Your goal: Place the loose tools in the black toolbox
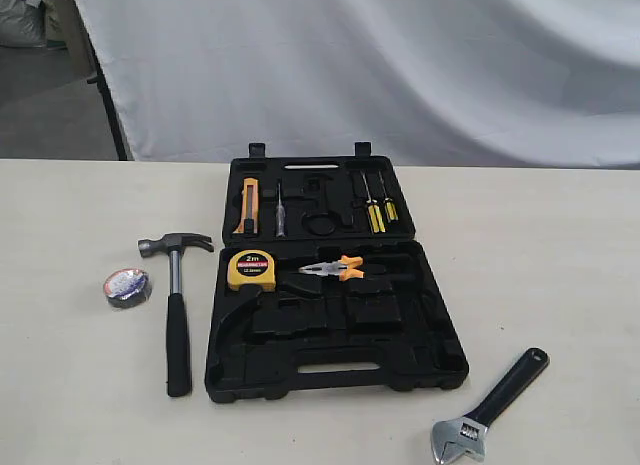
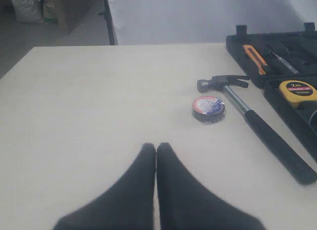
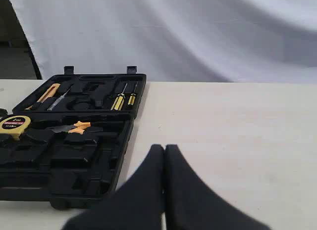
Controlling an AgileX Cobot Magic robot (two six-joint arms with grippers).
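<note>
The black toolbox (image 1: 440,330) lies open mid-table, also seen as the toolbox (image 2: 292,116) and toolbox (image 3: 116,141) in the wrist views. A claw hammer (image 1: 177,315) lies just left of it, hammer (image 2: 262,128) beside a dark roll of tape (image 1: 127,287), tape (image 2: 208,109). The adjustable wrench (image 1: 490,405) rests near the front right edge, unseen from either wrist. My left gripper (image 2: 156,147) is shut and empty, well short of the tape. My right gripper (image 3: 164,148) is shut and empty, beside the toolbox's right side. Neither gripper shows in the exterior view.
Inside the toolbox sit a yellow tape measure (image 1: 251,269), orange-handled pliers (image 1: 335,269), an orange knife (image 1: 248,207) and yellow-handled screwdrivers (image 1: 378,213). A white backdrop (image 1: 400,65) hangs behind the table (image 1: 560,245).
</note>
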